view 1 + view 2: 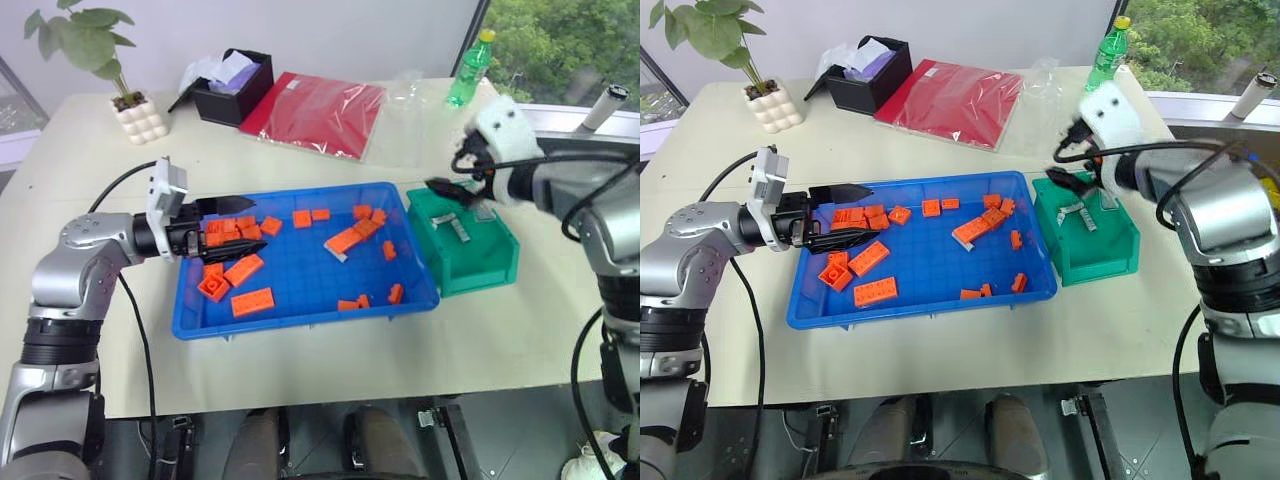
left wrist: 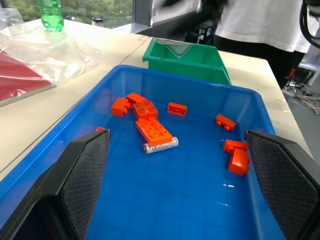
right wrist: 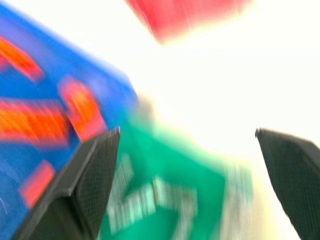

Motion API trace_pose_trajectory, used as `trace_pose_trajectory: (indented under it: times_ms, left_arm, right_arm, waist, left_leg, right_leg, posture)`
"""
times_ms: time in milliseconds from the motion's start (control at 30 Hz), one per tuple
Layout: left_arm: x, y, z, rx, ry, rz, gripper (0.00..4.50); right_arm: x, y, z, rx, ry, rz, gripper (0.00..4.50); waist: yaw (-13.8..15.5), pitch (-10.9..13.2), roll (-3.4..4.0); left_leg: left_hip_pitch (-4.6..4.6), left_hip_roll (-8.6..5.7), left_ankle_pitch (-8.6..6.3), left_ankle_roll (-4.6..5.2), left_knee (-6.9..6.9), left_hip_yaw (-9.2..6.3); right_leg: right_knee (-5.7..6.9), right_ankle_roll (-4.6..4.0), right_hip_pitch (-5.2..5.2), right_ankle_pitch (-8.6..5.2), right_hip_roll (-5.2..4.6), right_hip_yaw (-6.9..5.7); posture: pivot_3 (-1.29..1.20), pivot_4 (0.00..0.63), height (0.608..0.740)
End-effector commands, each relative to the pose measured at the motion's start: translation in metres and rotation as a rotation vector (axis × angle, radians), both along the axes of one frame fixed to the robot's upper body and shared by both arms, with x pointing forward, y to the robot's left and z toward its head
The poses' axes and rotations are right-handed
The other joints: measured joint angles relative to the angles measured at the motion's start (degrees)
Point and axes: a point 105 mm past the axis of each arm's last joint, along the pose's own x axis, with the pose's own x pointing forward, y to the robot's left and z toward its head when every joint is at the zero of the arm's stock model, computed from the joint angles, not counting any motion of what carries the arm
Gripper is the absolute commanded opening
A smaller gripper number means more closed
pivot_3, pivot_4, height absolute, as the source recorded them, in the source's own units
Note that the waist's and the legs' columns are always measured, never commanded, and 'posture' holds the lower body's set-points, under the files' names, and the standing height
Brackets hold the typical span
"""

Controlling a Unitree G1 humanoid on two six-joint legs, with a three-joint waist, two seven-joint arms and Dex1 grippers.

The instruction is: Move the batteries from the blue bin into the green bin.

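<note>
The blue bin [image 1: 300,318] lies mid-table, scattered with orange bricks. One silvery battery [image 2: 160,145] lies in it against an orange brick [image 2: 155,131], right of centre. The green bin [image 1: 480,270] stands against the blue bin's right end, with several batteries [image 1: 458,228] lying inside. My right gripper [image 1: 455,190] hovers over the green bin's back left corner, open and empty; its fingers [image 3: 100,165] stand wide apart. My left gripper [image 1: 250,225] is held level over the blue bin's left end, pointing right, open, with nothing between its fingers [image 2: 82,170].
A black box [image 1: 232,88], a red folder in clear plastic [image 1: 315,108] and a green bottle [image 1: 470,70] stand along the table's far side. A potted plant [image 1: 125,100] is at the far left. A person in a white shirt [image 2: 260,20] stands beyond the green bin.
</note>
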Motion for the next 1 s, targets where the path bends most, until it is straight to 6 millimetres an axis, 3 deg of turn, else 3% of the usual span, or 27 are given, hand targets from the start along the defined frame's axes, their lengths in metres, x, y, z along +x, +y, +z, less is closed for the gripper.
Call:
trace_pose_trajectory:
  times_ms: [33, 200, 333, 633, 833, 1000]
  left_arm:
    - [-0.002, -0.001, 0.013, 0.011, -0.052, -0.005, 4.5]
    - [-0.006, 0.0, 0.012, 0.011, -0.051, 0.001, 4.5]
    - [-0.01, 0.002, 0.01, 0.009, -0.044, 0.02, 4.5]
    - [-0.016, 0.007, 0.009, 0.01, -0.035, 0.054, 4.5]
    - [-0.019, 0.007, 0.008, 0.007, -0.034, 0.066, 4.5]
    - [-0.022, 0.006, 0.006, 0.0, -0.035, 0.079, 4.5]
  right_arm:
    - [0.0, 0.01, -0.011, -0.313, -0.067, 0.273, 4.43]
    - [0.006, 0.012, -0.021, -0.611, -0.133, 0.511, 4.43]
    - [0.005, 0.02, -0.034, -0.701, -0.158, 0.663, 4.43]
    - [-0.01, 0.055, -0.051, -0.75, -0.2, 0.965, 4.43]
    - [-0.006, 0.077, -0.051, -0.747, -0.199, 1.035, 4.43]
    - [0.001, 0.083, -0.061, -0.759, -0.141, 1.06, 4.43]
  waist:
    - [0.26, 0.0, -0.01]
    - [0.05, 0.02, 0.0]
    - [-0.2, 0.02, 0.0]
    - [-0.11, 0.02, 0.0]
    - [-0.1, 0.02, 0.0]
    - [-0.06, 0.02, 0.0]
  left_leg:
    - [0.0, -0.02, 0.0, 0.0, 0.03, 0.0]
    - [-0.02, -0.09, -0.01, 0.02, 0.29, 0.08]
    - [0.0, -0.03, 0.12, -0.2, 0.29, 0.06]
    - [0.01, -0.01, 0.17, -0.29, 0.4, 0.05]
    - [0.01, -0.01, 0.16, -0.29, 0.6, 0.01]
    - [0.01, -0.01, 0.15, -0.29, 0.64, 0.0]
  right_leg:
    - [-0.01, 0.0, 0.02, 0.0, -0.02, 0.0]
    - [-0.02, 0.09, 0.11, 0.05, -0.16, 0.0]
    - [0.01, 0.08, 0.1, 0.05, -0.12, 0.0]
    - [0.03, 0.09, 0.19, 0.05, -0.13, -0.02]
    - [0.1, 0.09, 0.27, 0.05, -0.13, -0.04]
    - [0.13, 0.09, 0.28, 0.05, -0.14, -0.05]
  posture:
    - [0.0, 0.15, 0.74]
    - [0.0, 0.15, 0.74]
    - [0.0, 0.15, 0.74]
    - [0.0, 0.15, 0.74]
    - [0.0, 0.15, 0.74]
    - [0.0, 0.15, 0.74]
